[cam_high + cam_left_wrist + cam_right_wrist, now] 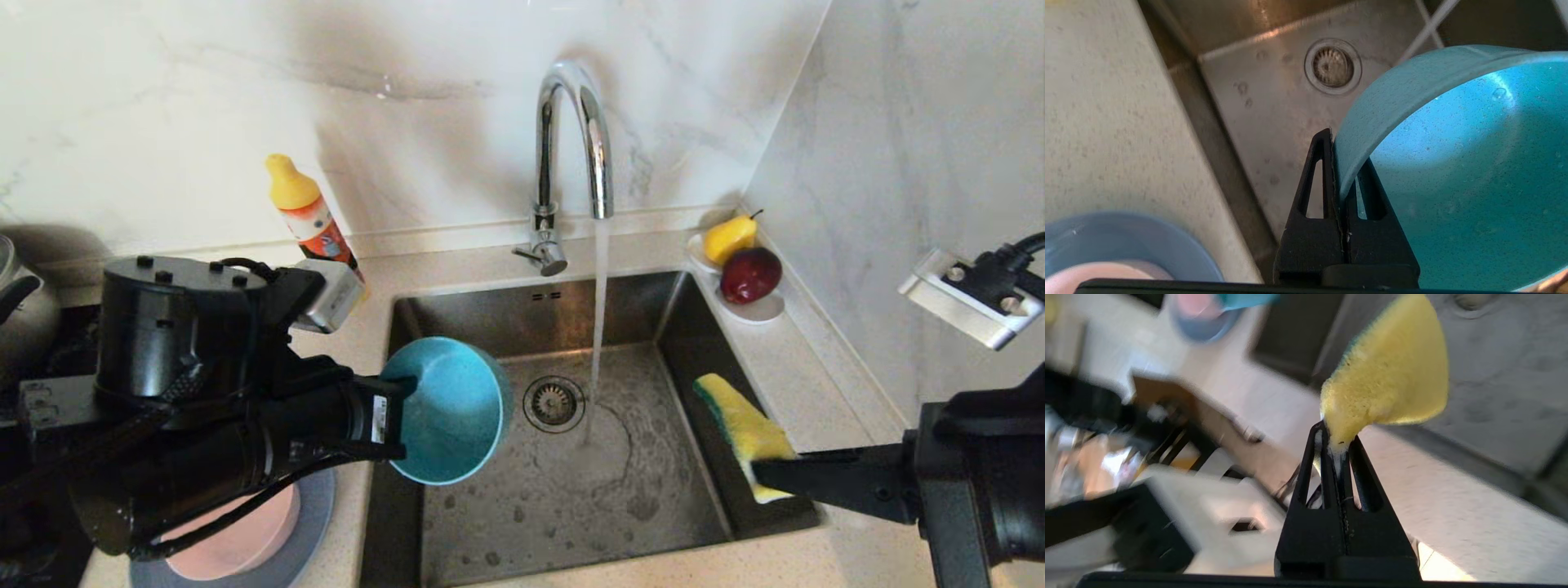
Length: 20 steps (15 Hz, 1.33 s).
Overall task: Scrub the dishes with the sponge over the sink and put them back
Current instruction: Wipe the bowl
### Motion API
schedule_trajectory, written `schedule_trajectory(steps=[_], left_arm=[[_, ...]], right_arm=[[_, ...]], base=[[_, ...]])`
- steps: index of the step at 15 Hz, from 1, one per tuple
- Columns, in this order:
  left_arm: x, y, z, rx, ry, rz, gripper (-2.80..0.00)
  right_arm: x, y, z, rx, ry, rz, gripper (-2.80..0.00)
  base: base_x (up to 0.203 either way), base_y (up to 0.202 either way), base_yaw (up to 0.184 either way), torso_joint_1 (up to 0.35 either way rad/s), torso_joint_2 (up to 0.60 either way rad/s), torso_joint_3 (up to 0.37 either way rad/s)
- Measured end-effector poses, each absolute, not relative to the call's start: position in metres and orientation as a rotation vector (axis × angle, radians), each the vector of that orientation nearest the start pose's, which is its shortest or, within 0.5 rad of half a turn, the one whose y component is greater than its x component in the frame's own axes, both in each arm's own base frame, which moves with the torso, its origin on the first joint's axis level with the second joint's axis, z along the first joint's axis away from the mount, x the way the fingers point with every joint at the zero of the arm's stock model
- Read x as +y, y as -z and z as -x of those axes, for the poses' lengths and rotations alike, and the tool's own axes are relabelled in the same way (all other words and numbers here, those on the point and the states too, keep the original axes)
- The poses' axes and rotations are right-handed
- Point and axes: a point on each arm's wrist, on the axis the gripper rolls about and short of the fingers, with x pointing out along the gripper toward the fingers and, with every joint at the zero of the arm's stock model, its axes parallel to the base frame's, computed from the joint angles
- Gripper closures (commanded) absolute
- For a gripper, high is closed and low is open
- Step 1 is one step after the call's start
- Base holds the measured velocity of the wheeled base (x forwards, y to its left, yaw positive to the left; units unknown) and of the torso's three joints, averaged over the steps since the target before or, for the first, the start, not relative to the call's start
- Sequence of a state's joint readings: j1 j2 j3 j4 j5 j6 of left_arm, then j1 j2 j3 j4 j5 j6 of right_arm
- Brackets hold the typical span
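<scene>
A: What's biggest here?
B: The square brushed-steel sink (571, 490), tap water running beside its round drain strainer (554, 403).
A: And the dishes?
B: The flat grey-blue plate (314, 523) sits on the speckled bench (816, 367) left of the sink, the pale pink bowl (245, 539) on it. The left pincer (1340, 163) clamps the small teal bowl's (449, 412) rim over the basin.
A: The sponge?
B: The right pincer (1336, 445) pinches the yellow, green-faced sponge (747, 429) at the sink's right edge.
</scene>
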<state>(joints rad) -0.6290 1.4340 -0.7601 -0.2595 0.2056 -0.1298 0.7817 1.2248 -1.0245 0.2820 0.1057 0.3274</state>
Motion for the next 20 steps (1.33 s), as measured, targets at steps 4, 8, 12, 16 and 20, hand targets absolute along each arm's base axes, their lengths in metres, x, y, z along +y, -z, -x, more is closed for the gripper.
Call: schedule_trajectory(steps=[4,8,12,16,20], left_arm=[[-0.141,-0.198,-0.190,0.406,0.316,-0.080,0.00],[-0.168,-0.197,-0.197,0.294,0.203,-0.118,0.00],[-0.188,-0.193,-0.195,0.244,0.222,-0.128,0.00],[-0.198,-0.188,-0.190,0.247,0.259,-0.129,0.00],[-0.198,-0.185,-0.188,0.233,0.265,-0.115,0.00]], right_arm=[[0.149,-0.293,-0.119,0.606,-0.901,-0.117,0.00],[0.179,-0.295,-0.127,0.629,-0.958,-0.092,0.00],[0.204,-0.289,-0.140,0.662,-0.967,-0.076,0.00],[0.225,-0.289,-0.153,0.677,-0.957,-0.097,0.00],[0.240,-0.286,-0.166,0.703,-0.930,-0.126,0.00]], base=[[0.000,0.000,0.000,0.000,0.00,0.000],[0.000,0.000,0.000,0.000,0.00,0.000],[0.000,0.000,0.000,0.000,0.00,0.000],[0.000,0.000,0.000,0.000,0.00,0.000],[0.000,0.000,0.000,0.000,0.00,0.000]])
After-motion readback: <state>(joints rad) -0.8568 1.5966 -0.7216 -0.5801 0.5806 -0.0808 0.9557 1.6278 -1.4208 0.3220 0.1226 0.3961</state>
